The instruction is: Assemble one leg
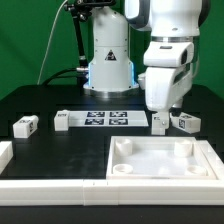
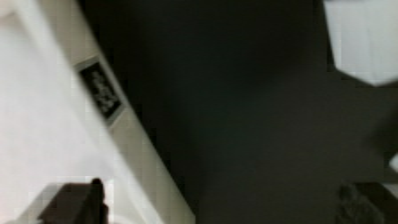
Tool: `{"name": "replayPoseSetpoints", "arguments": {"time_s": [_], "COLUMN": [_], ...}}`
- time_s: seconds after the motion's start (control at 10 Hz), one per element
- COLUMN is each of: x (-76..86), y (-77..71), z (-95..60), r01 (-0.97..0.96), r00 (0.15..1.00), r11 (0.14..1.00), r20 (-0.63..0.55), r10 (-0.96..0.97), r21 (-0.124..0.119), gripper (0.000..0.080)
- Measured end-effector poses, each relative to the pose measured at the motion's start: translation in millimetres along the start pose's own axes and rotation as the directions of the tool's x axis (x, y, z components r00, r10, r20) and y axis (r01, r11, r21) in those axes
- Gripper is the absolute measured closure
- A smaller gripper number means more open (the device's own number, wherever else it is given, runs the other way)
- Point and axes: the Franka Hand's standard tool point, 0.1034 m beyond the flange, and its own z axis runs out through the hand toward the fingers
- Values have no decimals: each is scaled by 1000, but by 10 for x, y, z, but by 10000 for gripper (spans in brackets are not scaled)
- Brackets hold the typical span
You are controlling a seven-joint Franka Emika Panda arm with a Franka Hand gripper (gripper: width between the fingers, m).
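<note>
Four small white legs with tags lie on the black table in the exterior view: two at the left and two at the right. My gripper hangs just above the nearer right leg, by the right end of the marker board. In the blurred wrist view the gripper is open, with dark table and a white edge between the fingers. One finger lies over a white piece with its tag. A white blur, probably a leg, lies beyond.
The large white square tray-like piece with corner sockets lies at the front right. A white part and a long white rail lie at the front left. The robot's base stands behind the marker board.
</note>
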Motion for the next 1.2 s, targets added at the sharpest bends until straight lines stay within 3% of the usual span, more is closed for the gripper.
{"name": "replayPoseSetpoints", "arguments": {"time_s": [0.2,0.4,0.8,0.9,1.1,1.2], "x": [46,88,91,120,140,165], "y": [-191,-286,-318,-406,-735,-785], "z": [42,59,64,80,87,90], "r01": [-208,-456,-480,-471,-497,-488], "r00": [978,890,878,882,853,851], "r11": [978,889,876,881,866,871], "r20": [-1,3,28,31,209,250], "r10": [208,457,479,470,478,462], "r21": [11,38,45,48,49,51], "gripper": [150,150,150,150,150,150]}}
